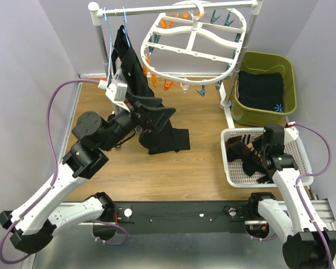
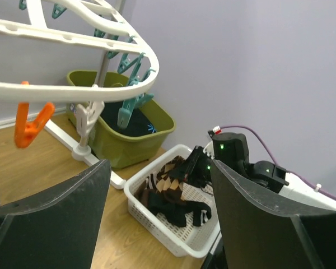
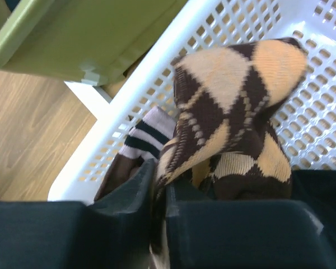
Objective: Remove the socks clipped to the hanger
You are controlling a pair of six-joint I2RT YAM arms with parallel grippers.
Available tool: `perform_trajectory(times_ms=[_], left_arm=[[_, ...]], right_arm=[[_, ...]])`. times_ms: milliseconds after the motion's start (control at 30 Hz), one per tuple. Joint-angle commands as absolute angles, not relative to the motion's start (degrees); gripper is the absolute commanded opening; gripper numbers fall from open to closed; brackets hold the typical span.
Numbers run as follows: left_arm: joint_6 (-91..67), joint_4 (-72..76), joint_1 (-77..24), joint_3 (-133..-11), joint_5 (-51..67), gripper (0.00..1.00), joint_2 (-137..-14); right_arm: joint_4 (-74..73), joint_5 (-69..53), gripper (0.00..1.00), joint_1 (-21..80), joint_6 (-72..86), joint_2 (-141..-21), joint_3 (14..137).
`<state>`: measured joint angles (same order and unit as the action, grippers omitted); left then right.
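The wooden table carries a rail along its far edge. From that rail hangs the hanger, a white oval frame tilted down towards the far left. Black garments hang at the far-left corner beside it, and one of them reaches down to near the table's middle.

A green bin sits at the far-right corner with dark cloth inside. Just nearer, at the right edge, is a white basket.

The left gripper is raised near the hanging garments. Its jaws are spread wide with nothing between them.

The right gripper is down inside the basket. Its jaws are almost pressed together, pinching a fold of the diamond-patterned sock.

The socks lie heaped in the basket (brown and black, tangled together). A striped cuff pokes out beside the pinched one.

Under the hanger's rim dangle small clips, among them an orange clip and a teal clip.
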<state>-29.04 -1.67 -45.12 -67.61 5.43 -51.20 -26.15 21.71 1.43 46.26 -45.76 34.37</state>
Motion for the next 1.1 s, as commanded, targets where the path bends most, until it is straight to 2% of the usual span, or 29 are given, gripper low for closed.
perform_trajectory(times_ms=[0,33,67,100,133,167,200,233,400,633,733,767,900,1067], left_arm=[[-31.6,-0.3,-45.2,-62.2,5.5,0.80,-46.7],[-31.7,-0.3,-45.2,-60.7,5.3,0.80,-45.2],[-32.0,-0.4,-45.2,-60.0,4.8,0.80,-44.5],[-32.2,-0.4,-45.2,-59.5,4.7,0.80,-43.8],[-32.3,-0.3,-45.2,-58.4,4.5,0.80,-42.5],[-32.4,-0.4,-45.2,-57.9,4.0,0.80,-41.8],[-32.7,-0.4,-45.2,-57.6,3.9,0.80,-41.3],[-32.9,-0.4,-45.2,-57.0,3.8,0.80,-40.4],[-33.5,-0.9,-45.2,-55.5,3.6,0.80,-38.1],[-34.4,-0.6,-45.2,-50.0,1.8,0.80,-32.6],[-35.9,3.5,-45.2,-45.2,2.0,0.80,-29.9],[-36.2,5.1,-45.2,-42.0,3.0,0.80,-28.3],[-40.4,14.6,-45.2,-32.1,5.3,0.81,-23.3],[-46.6,25.6,-45.2,-17.7,7.6,0.81,-11.9]], right_arm=[[-27.4,19.7,0.27,1.1,47.2,-44.7,34.5],[-28.3,19.5,0.30,1.1,47.2,-44.4,34.9],[-30.0,19.5,0.39,1.2,47.5,-44.2,35.3],[-30.8,19.6,0.40,1.1,47.3,-43.7,35.6],[-31.6,19.9,0.54,1.1,47.4,-42.7,35.8],[-33.1,20.2,0.56,1.1,47.1,-42.0,36.6],[-33.8,20.2,0.72,1.1,46.9,-41.4,36.8],[-34.4,20.2,1.00,1.1,46.6,-40.0,37.3],[-34.2,13.7,1.00,1.1,39.9,-37.7,41.5],[-27.3,-19.2,1.00,1.2,32.3,-43.3,45.8],[-24.0,-27.0,1.00,3.7,32.5,-48.3,46.4],[-22.4,-26.4,1.00,5.9,32.6,-49.2,46.7],[-15.2,-16.5,1.00,29.0,35.4,-51.7,46.4],[1.9,-11.0,1.00,43.7,39.2,-52.2,38.6]])
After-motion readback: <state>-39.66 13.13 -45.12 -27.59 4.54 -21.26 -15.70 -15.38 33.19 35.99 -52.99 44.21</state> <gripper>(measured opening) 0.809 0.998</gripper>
